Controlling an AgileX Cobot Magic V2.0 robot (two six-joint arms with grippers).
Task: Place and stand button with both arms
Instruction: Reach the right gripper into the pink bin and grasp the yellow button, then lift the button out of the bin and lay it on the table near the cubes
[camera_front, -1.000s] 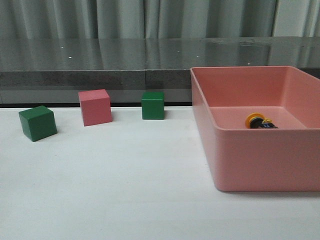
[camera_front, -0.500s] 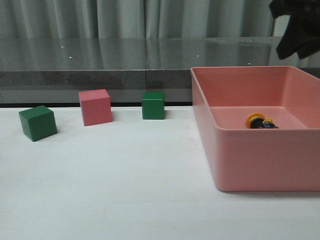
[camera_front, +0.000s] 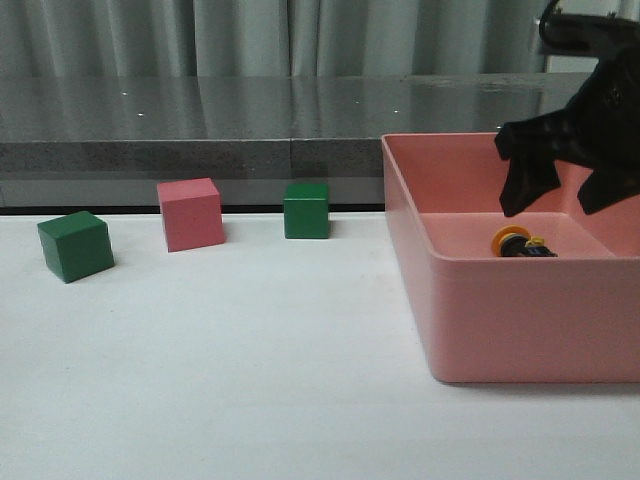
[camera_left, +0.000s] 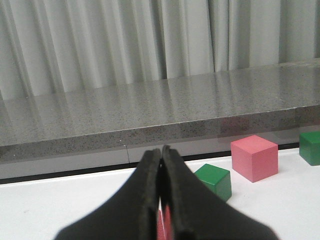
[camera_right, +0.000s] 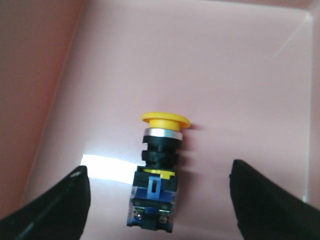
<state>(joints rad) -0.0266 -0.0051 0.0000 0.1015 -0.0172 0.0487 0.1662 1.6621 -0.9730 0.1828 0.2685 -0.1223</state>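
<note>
Lying on its side, the button (camera_right: 159, 170) shows yellow cap, silver collar, blue base below the wide-spread right hand (camera_right: 160, 200).

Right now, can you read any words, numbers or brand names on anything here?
None can be read.
Button: tiny marks on its blue-and-clear base block, too small and blurred to read.
Pink bin, pink cube, green cubes: plain, no text.

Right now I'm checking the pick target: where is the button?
In the front view the button lies on its side on the floor of the pink bin at the table's right, just below the open right gripper.
</note>
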